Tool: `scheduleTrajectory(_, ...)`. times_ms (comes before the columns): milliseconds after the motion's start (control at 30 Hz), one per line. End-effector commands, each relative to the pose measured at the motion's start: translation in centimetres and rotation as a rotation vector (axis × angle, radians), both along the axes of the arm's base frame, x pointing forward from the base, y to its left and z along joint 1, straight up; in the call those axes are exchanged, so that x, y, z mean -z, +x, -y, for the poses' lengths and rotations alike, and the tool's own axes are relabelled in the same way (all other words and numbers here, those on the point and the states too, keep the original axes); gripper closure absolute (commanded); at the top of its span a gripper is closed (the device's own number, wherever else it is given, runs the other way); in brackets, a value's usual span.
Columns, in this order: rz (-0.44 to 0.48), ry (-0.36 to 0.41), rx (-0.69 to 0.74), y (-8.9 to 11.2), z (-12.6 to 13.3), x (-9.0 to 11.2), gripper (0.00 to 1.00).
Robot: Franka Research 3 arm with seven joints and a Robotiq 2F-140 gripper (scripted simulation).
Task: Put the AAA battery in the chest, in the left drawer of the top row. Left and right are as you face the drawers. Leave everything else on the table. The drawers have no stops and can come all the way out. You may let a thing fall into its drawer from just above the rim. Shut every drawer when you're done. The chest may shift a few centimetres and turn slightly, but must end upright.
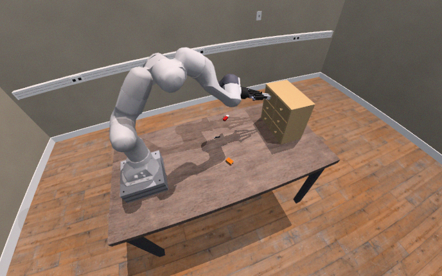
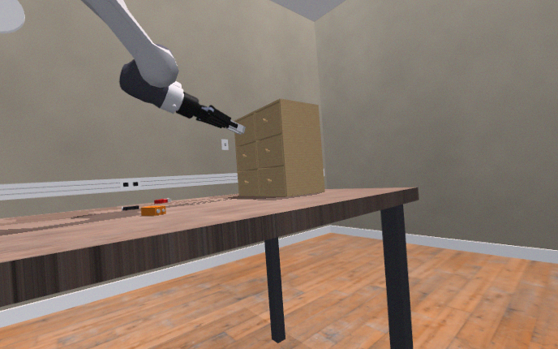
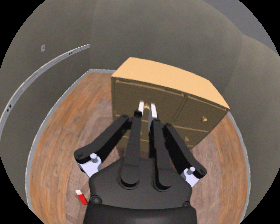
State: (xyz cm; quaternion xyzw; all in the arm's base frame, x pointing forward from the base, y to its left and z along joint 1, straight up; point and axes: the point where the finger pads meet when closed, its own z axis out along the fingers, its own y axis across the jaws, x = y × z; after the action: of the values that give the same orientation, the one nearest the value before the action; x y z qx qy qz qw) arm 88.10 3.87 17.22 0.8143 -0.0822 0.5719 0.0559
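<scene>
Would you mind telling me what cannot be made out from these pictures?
1. Top-left drawer knob: behind the fingertips of the gripper in the wrist and exterior views, so a grip on it is unconfirmed.
2. Thin dark object, probably the AAA battery: too small in the top and exterior views, absent from the wrist view.
3. Arm base: outside the exterior view's left edge.
</scene>
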Motion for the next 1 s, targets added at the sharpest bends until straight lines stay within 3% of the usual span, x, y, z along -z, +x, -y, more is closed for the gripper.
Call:
scheduleTrajectory(0, -0.003, -0.004, -0.003, -0.3, -0.1, 0.2, 0.83)
scheduleTrajectory(967, -0.003, -0.004, -0.003, -3.0, -0.7, 0.2, 0.83)
